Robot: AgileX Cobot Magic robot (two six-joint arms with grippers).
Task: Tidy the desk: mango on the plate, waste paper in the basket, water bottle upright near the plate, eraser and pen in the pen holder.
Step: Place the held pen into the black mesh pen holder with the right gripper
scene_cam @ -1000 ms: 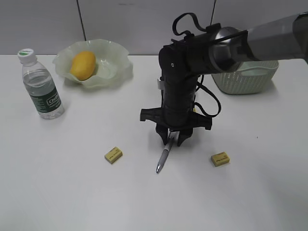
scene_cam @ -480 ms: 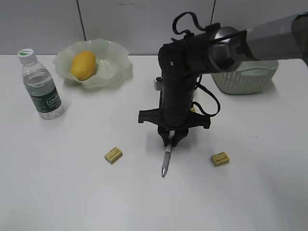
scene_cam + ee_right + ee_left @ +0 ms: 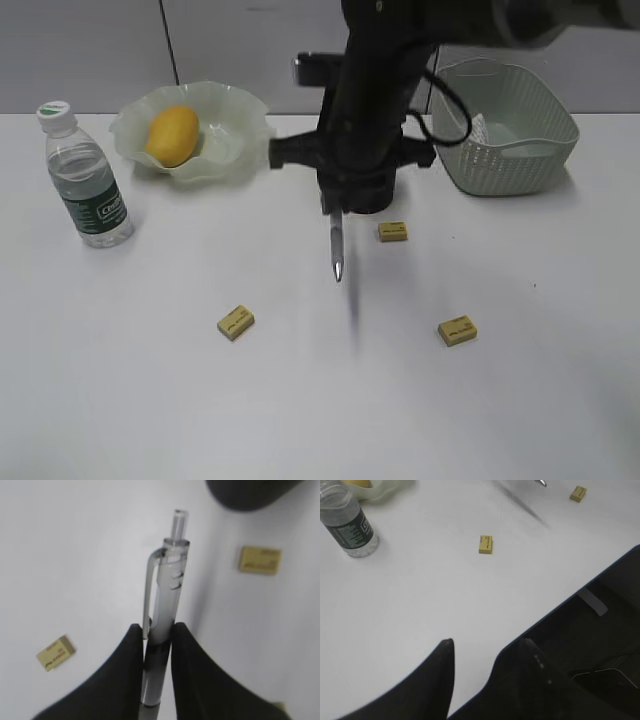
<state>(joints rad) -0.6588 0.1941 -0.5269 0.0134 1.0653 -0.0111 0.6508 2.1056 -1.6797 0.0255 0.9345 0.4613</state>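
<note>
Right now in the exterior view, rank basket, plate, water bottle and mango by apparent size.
1-2. plate and basket: look alike, not ranked.
3. water bottle.
4. mango.

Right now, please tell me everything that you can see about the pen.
The pen is a slim click type with a clear plastic barrel, a clear clip and a push button at one end. In the right wrist view it sits clamped between the right gripper's two black fingers, which touch its barrel on both sides. In the exterior view it hangs nearly vertical, tip down, lifted clear of the white desk, with yellow erasers lying around below it.
</note>
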